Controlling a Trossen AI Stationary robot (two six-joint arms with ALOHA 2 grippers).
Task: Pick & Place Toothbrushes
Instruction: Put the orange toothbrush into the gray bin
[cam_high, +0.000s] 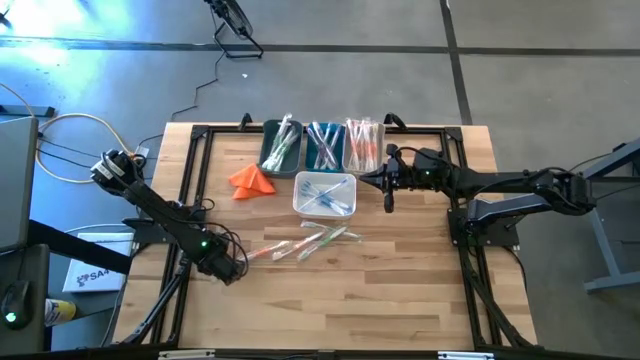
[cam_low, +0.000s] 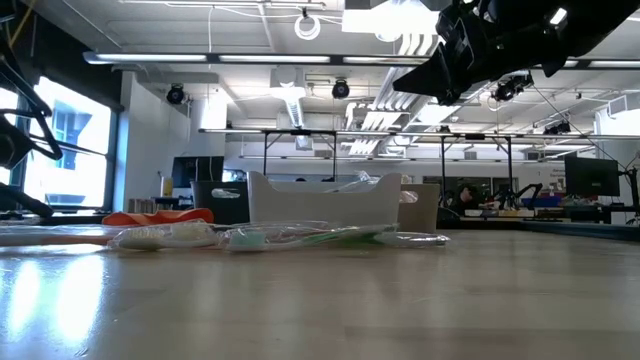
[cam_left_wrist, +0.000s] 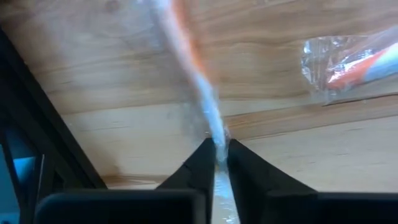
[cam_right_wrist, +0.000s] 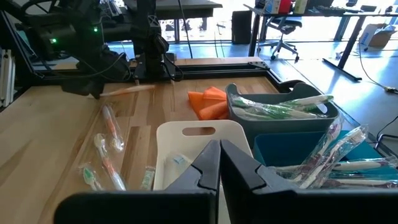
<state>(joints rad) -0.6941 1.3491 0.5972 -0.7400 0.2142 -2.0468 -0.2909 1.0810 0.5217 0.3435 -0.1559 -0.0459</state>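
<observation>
Toothbrush (cam_left_wrist: 198, 93) with an orange handle was pinched by the left gripper (cam_left_wrist: 217, 152) low over the table (cam_high: 400, 300).
Other loose toothbrushes (cam_high: 315, 240) lay just beside it, near the white bin (cam_high: 325, 195); the right gripper (cam_high: 388, 192) hovered clenched and empty beside that bin.

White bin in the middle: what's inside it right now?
The white bin holds a few wrapped toothbrushes with bluish handles, lying crossed. Whatever sits beneath them on the bin floor is covered, and the exact count can't be told.
</observation>
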